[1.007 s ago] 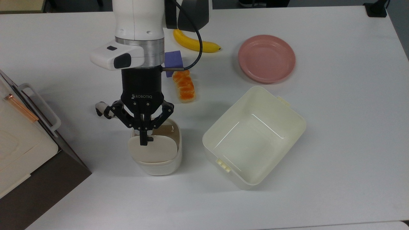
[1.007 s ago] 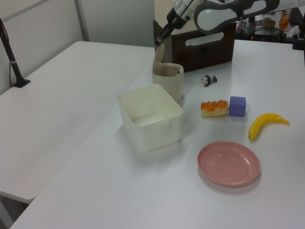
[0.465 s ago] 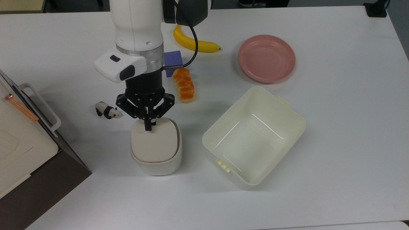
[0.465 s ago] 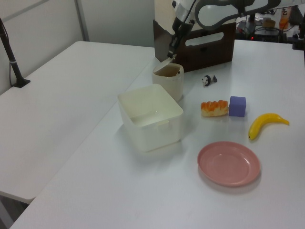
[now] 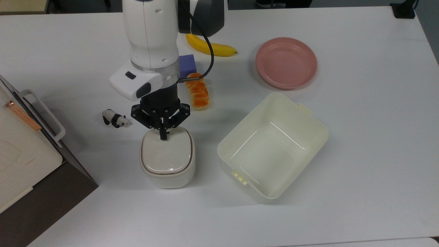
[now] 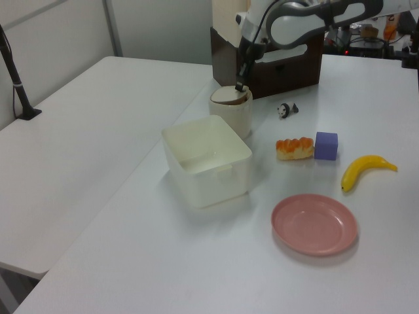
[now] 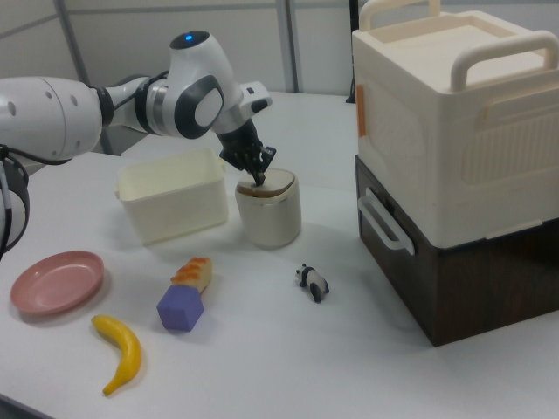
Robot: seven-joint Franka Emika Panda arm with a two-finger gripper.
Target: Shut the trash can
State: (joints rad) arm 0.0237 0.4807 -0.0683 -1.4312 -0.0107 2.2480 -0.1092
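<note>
Standing upright, the trash can [image 5: 167, 159] has its lid almost down under the closed jaws.

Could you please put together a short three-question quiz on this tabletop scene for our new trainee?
1. True or false: the trash can lid is almost down.
2. What does the gripper touch? A) banana B) lid C) pink plate
3. In the top view, which toy stands left of the trash can?

Key
1. True: only a small gap is left at the rim.
2. B, with closed fingers on the lid's back edge.
3. The panda figure.
</note>
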